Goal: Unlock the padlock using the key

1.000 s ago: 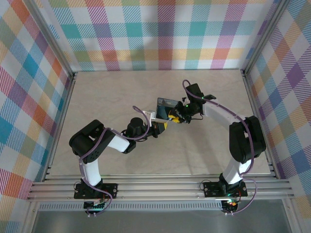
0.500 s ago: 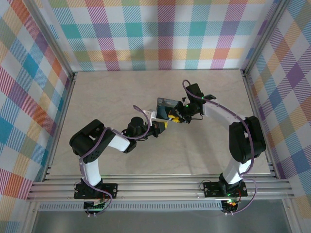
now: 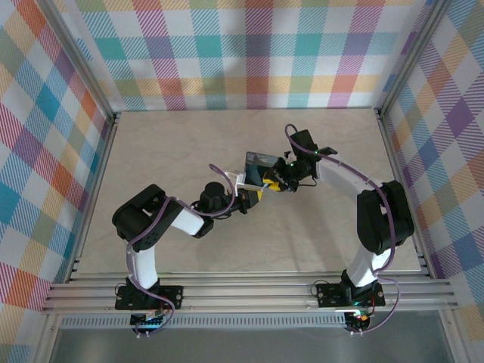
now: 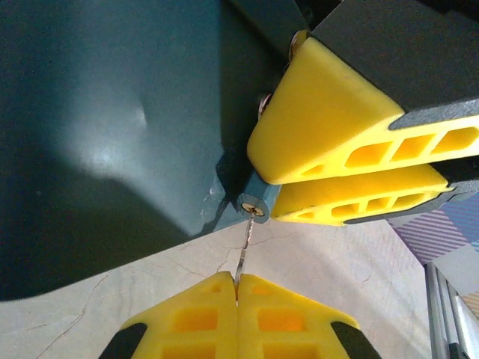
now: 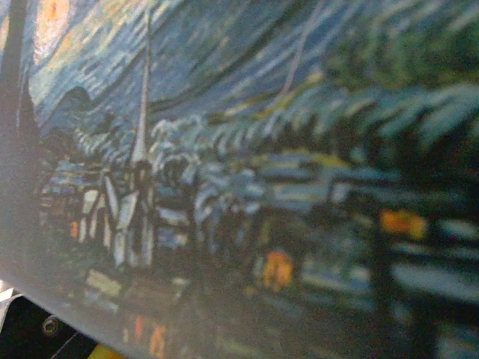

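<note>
A dark-blue box with a starry-night print is held off the table at mid-table, and its painted face (image 5: 224, 164) sits close to the right wrist camera. My right gripper (image 3: 272, 181) is shut on the small blue padlock; in the left wrist view its yellow fingers (image 4: 329, 127) clamp it beside the box's plain dark back (image 4: 112, 127). My left gripper (image 4: 237, 278) is shut on the key (image 4: 245, 243). The thin blade's tip sits at the brass keyhole of the padlock. From above, the left gripper (image 3: 251, 194) is just below-left of the padlock.
The beige tabletop (image 3: 181, 144) is ringed by an aluminium frame (image 3: 249, 291) and plaid walls. Both forearms meet over the middle of the table. Bare table (image 4: 337, 277) lies under the key.
The left arm's elbow has shifted slightly to the right. Both grips and the padlock look the same.
</note>
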